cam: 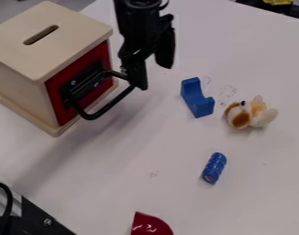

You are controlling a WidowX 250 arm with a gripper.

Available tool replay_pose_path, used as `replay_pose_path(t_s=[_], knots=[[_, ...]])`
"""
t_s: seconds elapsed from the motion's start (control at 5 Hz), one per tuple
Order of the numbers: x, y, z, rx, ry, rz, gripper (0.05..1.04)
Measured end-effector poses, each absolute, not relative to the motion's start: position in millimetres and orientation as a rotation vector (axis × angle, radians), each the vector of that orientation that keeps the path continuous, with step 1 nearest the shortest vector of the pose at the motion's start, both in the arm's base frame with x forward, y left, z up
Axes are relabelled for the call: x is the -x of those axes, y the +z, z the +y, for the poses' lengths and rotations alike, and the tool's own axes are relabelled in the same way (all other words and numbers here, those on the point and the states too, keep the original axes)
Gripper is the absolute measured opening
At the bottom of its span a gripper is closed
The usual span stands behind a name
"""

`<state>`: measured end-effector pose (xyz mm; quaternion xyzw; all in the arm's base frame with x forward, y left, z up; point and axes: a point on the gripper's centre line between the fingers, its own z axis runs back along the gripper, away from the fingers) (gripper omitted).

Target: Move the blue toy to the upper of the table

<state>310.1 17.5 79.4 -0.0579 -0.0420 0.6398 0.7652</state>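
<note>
The tightest spot is beside the wooden box [66, 50], where its black door handle [107, 108] juts out close to the gripper [153, 75] (whether they touch, I can't tell). A broad lane runs between the box and the notched blue block [202, 106], then down-view between the black equipment [41, 215] and the ridged blue cylinder [214, 168], with the red piece [149, 226] blocking part of its lower end. The orange-and-white toy [240, 118] stands just beside the block, leaving a narrow gap. Wide room lies up-view of both.
</note>
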Motion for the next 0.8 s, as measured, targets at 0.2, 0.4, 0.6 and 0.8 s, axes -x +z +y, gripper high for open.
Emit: replay_pose_path(t_s=[0.2,0.4,0.6,0.8], knots=[[-324.7,72.1,-9.2,0.152,1.256,-0.108,1.000],[-336.2,62.1,-30.4,0.138,1.170,-0.117,1.000],[-342.3,52.2,-35.0,0.124,1.160,-0.140,1.000],[-348.7,41.2,-35.2,0.112,1.163,-0.129,1.000]])
